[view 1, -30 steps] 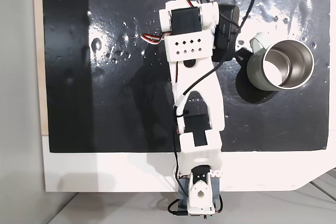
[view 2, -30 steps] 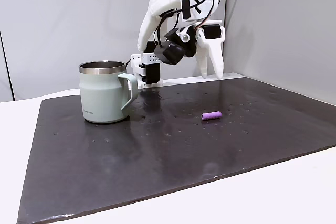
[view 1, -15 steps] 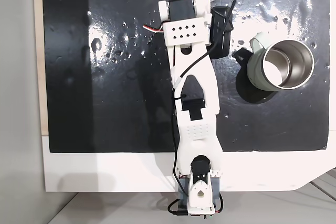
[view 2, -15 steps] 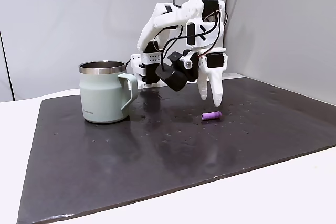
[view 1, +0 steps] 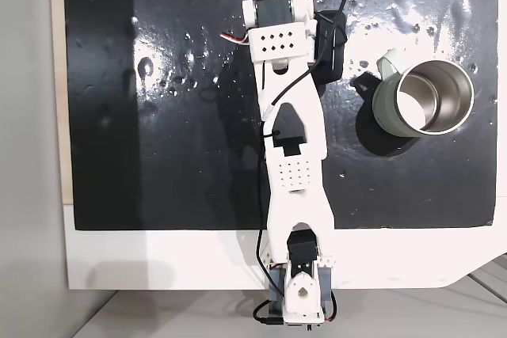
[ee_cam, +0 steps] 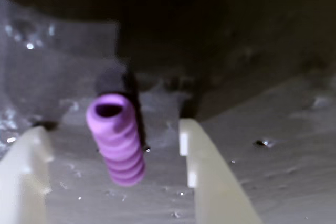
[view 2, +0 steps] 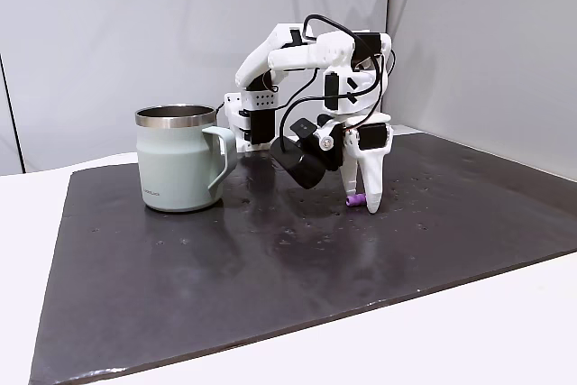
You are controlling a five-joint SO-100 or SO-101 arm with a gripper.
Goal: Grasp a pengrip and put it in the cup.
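The purple ribbed pengrip (ee_cam: 118, 142) lies on the black mat between my two white fingers (ee_cam: 202, 166), touching neither. My gripper (view 2: 360, 204) is open and points straight down, its tips at the mat on either side of the pengrip (view 2: 357, 199). The cup (view 2: 178, 158), pale grey-green with a steel inside, stands upright to the left in that fixed view with its handle towards the gripper. From above, the cup (view 1: 426, 100) sits at the right and my arm (view 1: 289, 116) covers the pengrip and the gripper.
The black mat (view 2: 270, 268) lies on a white table (view 2: 469, 331) with grey walls behind it. The arm's base (view 1: 299, 290) stands at the near table edge in the top-down fixed view. The black wrist camera (view 2: 299, 158) hangs between gripper and cup.
The arm has stretched forward and lowered the open gripper from well above the mat down around the pengrip. Pengrip and cup have not moved.
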